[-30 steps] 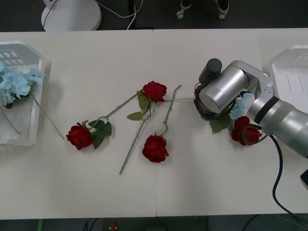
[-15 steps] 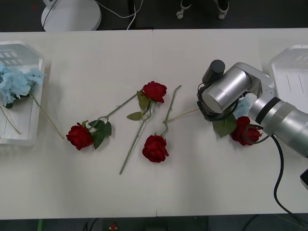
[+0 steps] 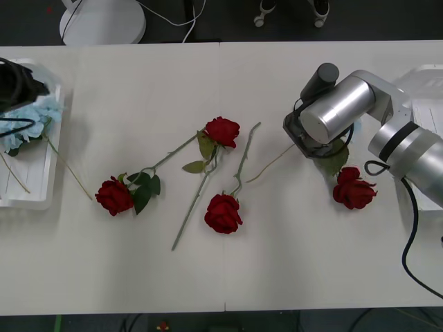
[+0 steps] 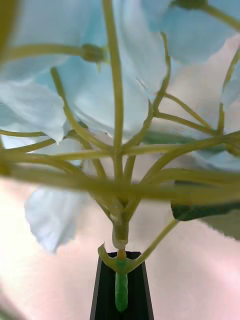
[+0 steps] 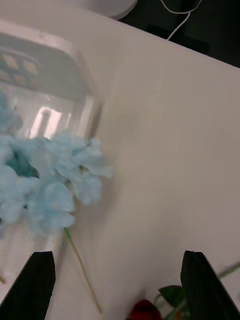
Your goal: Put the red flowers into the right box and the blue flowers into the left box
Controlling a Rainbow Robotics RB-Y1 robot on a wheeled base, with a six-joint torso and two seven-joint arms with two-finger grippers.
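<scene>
Several red flowers lie on the table: one rose point(image 3: 115, 196) at the left, two in the middle point(image 3: 223, 131) point(image 3: 223, 213), one point(image 3: 354, 188) just below my right arm. My right gripper point(image 4: 120, 260) is shut on the stem of a blue flower point(image 4: 75, 115), whose petals spread above the black fingers. In the front view the right wrist point(image 3: 332, 114) covers that flower; a leaf point(image 3: 336, 160) and a long thin stem point(image 3: 270, 164) trail from under it. More blue flowers point(image 3: 24, 124) point(image 5: 45, 190) lie in the left box point(image 3: 41, 200). My left gripper point(image 5: 120, 285) hovers open over that box.
The right box point(image 3: 423, 104) stands at the table's right edge, behind my right arm. A white round base point(image 3: 102, 21) and cables sit on the dark floor beyond the table's far edge. The roses' stems lie close together in the middle of the table.
My right arm has moved up and to the right with the blue flower, off the nearby rose; the trailing stem swung with it. The left gripper has come into view over the left box.
</scene>
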